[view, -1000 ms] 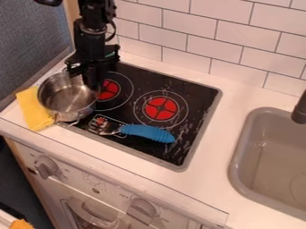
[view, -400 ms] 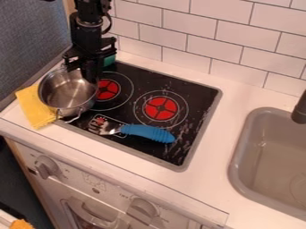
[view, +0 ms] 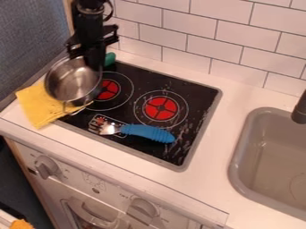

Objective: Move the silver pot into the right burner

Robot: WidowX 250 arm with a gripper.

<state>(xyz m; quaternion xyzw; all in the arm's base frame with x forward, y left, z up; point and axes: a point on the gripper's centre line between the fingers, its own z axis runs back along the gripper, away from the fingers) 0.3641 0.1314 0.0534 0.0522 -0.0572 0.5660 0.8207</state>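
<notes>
Gripper [view: 94, 67] clamped on silver pot [view: 70, 83] at its rim, tilted, wire handle [view: 76, 112] pointing toward counter [view: 128, 162] front

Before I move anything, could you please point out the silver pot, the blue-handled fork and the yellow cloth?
Silver pot [view: 70, 82]: camera view, on its inside.
Blue-handled fork [view: 147, 132]: camera view, on its blue handle.
Yellow cloth [view: 37, 108]: camera view, on its uncovered part left of the stove.

So the white countertop [view: 209, 165] has a black two-burner cooktop [view: 194, 91] and a grey sink [view: 236, 167] set in it, plus a rumpled yellow cloth [view: 36, 108] at the cooktop's left. A blue-handled fork [view: 147, 132] lies across the cooktop's front.
</notes>
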